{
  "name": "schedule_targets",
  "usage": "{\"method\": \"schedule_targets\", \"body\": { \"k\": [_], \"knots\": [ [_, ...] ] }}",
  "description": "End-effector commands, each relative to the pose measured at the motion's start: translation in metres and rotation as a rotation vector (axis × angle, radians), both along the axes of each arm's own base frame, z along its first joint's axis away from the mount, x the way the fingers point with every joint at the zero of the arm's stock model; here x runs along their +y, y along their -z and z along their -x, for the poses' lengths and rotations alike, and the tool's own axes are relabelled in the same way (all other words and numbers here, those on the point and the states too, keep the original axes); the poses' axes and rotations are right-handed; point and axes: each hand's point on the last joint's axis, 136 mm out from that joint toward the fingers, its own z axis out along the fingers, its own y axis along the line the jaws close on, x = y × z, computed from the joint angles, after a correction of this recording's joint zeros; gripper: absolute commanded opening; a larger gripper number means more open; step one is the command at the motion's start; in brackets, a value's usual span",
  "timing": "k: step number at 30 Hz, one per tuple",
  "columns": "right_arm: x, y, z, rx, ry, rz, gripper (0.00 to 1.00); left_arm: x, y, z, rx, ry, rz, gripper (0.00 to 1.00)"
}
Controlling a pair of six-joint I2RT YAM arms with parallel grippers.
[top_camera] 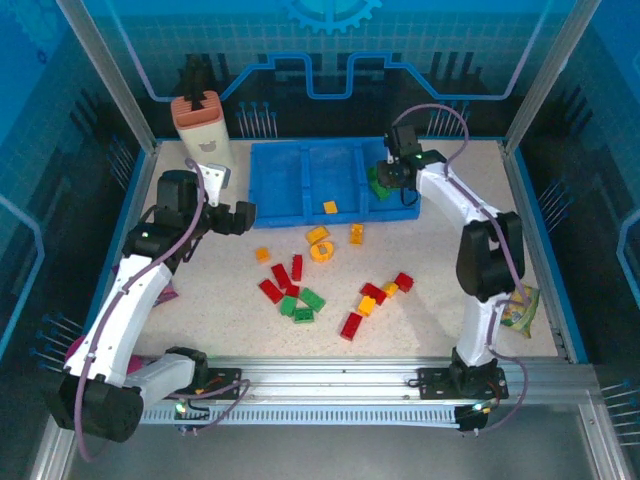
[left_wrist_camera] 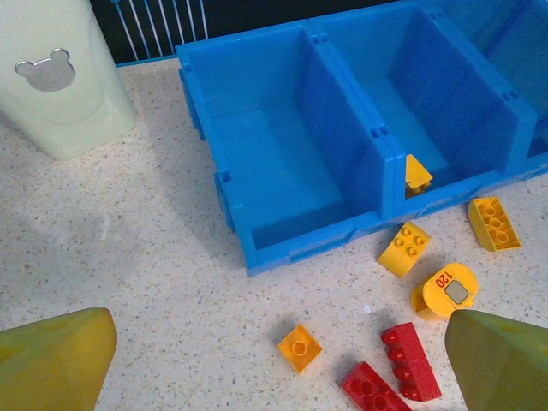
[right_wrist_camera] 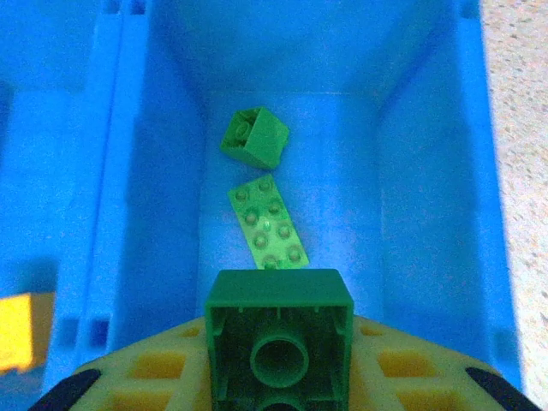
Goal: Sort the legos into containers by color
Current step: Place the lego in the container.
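My right jaws are closed on a green brick (right_wrist_camera: 279,338), which shows its hollow underside at the bottom centre of the right wrist frame, above the right-hand compartment (right_wrist_camera: 428,214) of the blue tray (top_camera: 275,200). 2 more greens lie on that compartment's floor: a tilted green brick (right_wrist_camera: 255,137) in the upper middle and a flat green brick (right_wrist_camera: 268,224) just below it.

From the top camera, the right arm (top_camera: 445,200) reaches to the tray's right end, upper centre of the frame. 1 yellow brick (top_camera: 330,207) sits in the middle compartment against its near wall.

My left jaws stand wide open with nothing between them, left of centre in the top frame, beside the tray's left end. In the left wrist frame the fingertips (left_wrist_camera: 51,360) fill the 2 lower corners.

The loose legos (top_camera: 300,305) lie scattered on the bench (top_camera: 450,320) below the tray, among them a round yellow piece. A beige bottle (top_camera: 203,130) stands at upper left.
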Motion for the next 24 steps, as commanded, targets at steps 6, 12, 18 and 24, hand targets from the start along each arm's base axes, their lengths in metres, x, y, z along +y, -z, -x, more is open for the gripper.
{"method": "schedule_targets", "body": {
  "k": [6, 12, 18, 24],
  "knots": [
    [-0.003, 0.027, -0.05, 0.012, 0.021, 0.025, 0.35, 0.008, -0.017, 0.002, -0.038, -0.017, -0.031, 0.99],
    [-0.007, 0.027, -0.06, 0.006, 0.049, 0.004, 0.42, 0.006, -0.019, 0.001, -0.047, -0.008, -0.023, 0.99],
    [-0.008, 0.011, -0.051, -0.003, 0.043, 0.013, 0.52, 0.004, -0.018, 0.002, -0.043, -0.002, -0.014, 0.99],
    [-0.01, -0.015, -0.003, 0.004, 0.074, -0.004, 0.53, 0.005, -0.027, 0.007, -0.074, -0.005, -0.01, 1.0]
  ]
}}
